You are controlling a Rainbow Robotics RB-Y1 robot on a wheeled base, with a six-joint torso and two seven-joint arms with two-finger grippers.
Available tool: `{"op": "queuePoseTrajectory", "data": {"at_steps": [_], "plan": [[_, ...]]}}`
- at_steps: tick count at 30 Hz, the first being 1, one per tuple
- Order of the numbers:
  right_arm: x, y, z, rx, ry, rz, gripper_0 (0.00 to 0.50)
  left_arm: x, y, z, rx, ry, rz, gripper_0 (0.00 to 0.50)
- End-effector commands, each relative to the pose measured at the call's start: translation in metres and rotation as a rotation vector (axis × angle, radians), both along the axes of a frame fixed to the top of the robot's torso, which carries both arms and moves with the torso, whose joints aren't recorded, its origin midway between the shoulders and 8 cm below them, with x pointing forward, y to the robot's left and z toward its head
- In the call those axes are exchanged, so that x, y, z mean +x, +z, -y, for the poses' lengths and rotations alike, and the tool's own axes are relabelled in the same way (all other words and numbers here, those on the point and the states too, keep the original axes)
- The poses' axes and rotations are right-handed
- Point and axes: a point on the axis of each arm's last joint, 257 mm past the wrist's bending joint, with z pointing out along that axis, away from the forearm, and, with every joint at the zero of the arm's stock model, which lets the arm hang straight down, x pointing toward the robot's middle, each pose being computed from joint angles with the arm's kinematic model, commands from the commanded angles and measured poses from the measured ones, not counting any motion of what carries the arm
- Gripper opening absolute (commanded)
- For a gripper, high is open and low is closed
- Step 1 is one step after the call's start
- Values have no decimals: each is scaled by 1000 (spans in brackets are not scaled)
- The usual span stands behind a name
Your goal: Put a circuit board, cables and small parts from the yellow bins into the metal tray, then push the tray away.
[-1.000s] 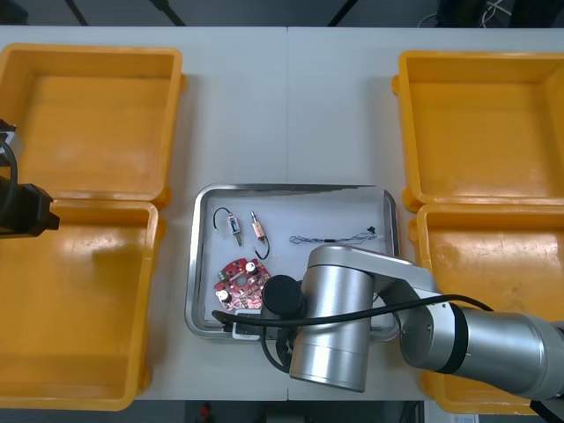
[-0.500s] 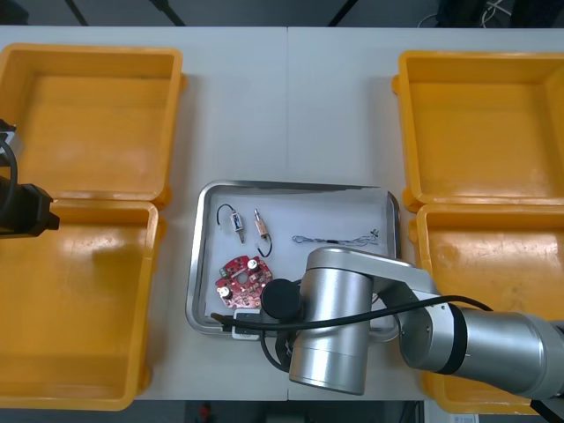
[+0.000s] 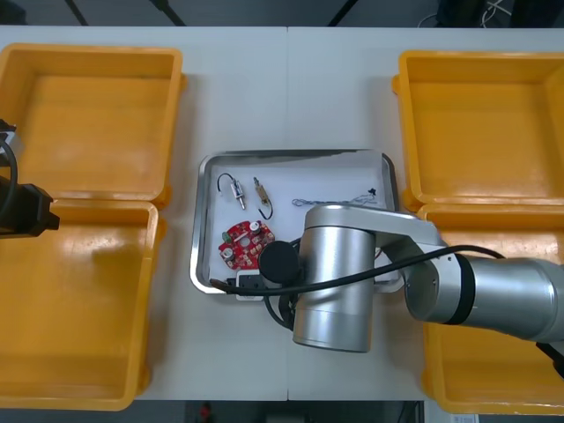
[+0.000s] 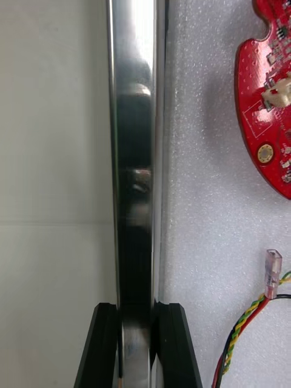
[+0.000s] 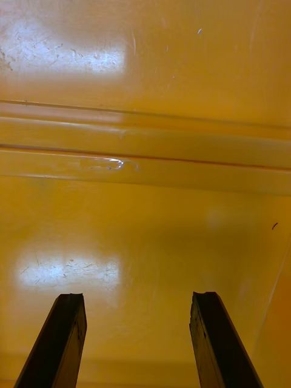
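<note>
The metal tray (image 3: pixel 199 231), white inside, lies mid-table between the bins. In it are a round red circuit board (image 3: pixel 245 244), two small metal parts (image 3: pixel 233 189), a blue and white cable (image 3: pixel 339 201) and a red and yellow cable (image 4: pixel 248 321). My right gripper (image 4: pixel 137 315) is shut on the tray's near rim (image 4: pixel 134 151), one finger on each side of the shiny edge. The circuit board (image 4: pixel 267 109) lies just inside that rim. My left gripper (image 5: pixel 138 303) stands open over a bare bin floor, nothing between its fingers.
Two yellow bins stand at the left (image 3: pixel 88 115) (image 3: pixel 79 308) and two at the right (image 3: pixel 480 123) (image 3: pixel 493 264), all bare inside. My left arm (image 3: pixel 26 210) is parked at the left edge. My right arm's silver wrist (image 3: pixel 335 282) covers the tray's near right part.
My right gripper's fingers closed on the tray's near rim. The tray and its contents slid away from the table's near edge with my right arm. The left arm stayed still.
</note>
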Motion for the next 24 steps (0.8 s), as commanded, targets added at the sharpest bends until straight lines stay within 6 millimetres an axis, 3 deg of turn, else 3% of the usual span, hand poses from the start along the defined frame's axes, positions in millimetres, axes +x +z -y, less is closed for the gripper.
{"op": "queuePoseTrajectory", "data": {"at_steps": [1, 24], "plan": [[27, 25, 0, -55, 69, 71, 0, -4, 8, -16, 67, -47, -2, 500], [134, 88, -16, -32, 29, 237, 0, -4, 8, -16, 67, -47, -2, 500]]}}
